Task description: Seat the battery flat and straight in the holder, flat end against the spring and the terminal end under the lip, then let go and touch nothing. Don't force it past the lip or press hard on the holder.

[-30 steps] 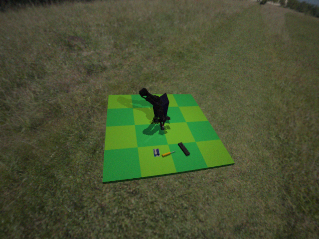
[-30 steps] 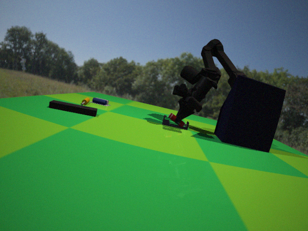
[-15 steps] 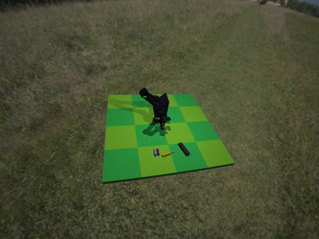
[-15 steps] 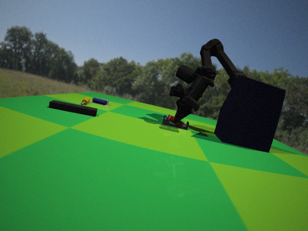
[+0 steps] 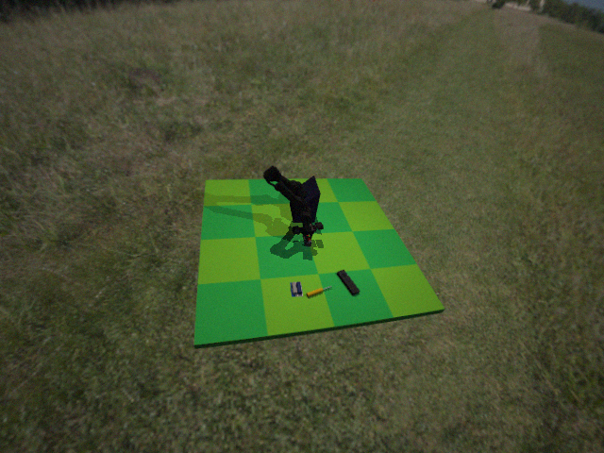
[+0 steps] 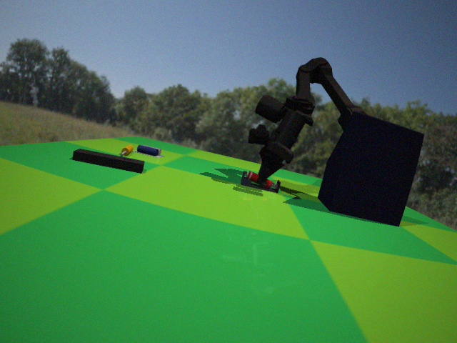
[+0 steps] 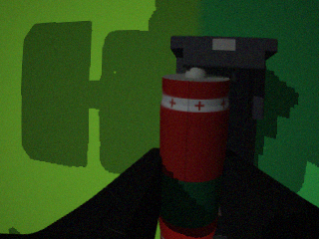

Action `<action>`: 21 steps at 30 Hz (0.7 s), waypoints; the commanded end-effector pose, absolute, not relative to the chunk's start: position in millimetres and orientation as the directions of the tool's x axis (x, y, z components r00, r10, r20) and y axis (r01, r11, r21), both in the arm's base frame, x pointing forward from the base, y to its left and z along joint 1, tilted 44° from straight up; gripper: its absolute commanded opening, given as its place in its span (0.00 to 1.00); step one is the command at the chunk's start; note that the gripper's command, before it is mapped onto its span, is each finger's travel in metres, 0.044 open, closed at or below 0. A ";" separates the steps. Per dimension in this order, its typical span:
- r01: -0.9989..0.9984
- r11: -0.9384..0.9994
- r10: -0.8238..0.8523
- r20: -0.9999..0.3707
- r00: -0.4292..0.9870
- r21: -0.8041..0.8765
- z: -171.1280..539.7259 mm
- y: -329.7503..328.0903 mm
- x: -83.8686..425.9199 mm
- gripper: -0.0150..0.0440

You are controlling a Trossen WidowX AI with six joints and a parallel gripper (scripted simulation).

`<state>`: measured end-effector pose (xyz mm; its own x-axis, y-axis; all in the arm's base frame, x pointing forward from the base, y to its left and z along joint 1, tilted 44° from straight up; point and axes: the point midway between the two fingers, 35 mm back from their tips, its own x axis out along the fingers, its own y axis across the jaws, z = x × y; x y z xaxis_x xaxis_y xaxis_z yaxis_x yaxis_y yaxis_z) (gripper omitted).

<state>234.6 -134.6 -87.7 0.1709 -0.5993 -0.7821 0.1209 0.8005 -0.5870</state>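
Note:
The red battery (image 6: 253, 176) (image 7: 195, 134) is tilted in the exterior view, its terminal end higher, near the holder's far wall. The dark holder (image 6: 243, 180) (image 7: 249, 60) lies on the mat beneath it. In the wrist view the metal terminal shows just short of the lip, and the battery appears left of the holder's middle line. My gripper (image 6: 262, 182) (image 7: 189, 159) is shut on the battery around its middle. The flat end and the spring are hidden by the fingers. In the top view the holder is too small and dark to make out.
A blue cylinder (image 5: 298, 288) (image 6: 148, 150) on a small pale card, an orange-handled screwdriver (image 5: 314, 293) (image 6: 127, 149) and a long black bar (image 5: 347, 282) (image 6: 108, 161) lie away from the holder. A large dark box (image 5: 311, 199) (image 6: 373, 169) stands by the arm's base.

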 end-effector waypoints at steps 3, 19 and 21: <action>0.125 0.803 -0.595 -0.795 0.120 -0.582 -90.1 -136.2 229.7 0.37; 0.132 0.806 -0.585 -0.810 0.033 -0.577 -88.5 -137.9 229.7 0.37; 0.133 0.806 -0.584 -0.812 0.022 -0.576 -88.2 -138.1 229.8 0.37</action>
<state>237.2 -135.4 -86.6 0.0660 -0.5825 -0.8102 0.1306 0.8100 -0.5717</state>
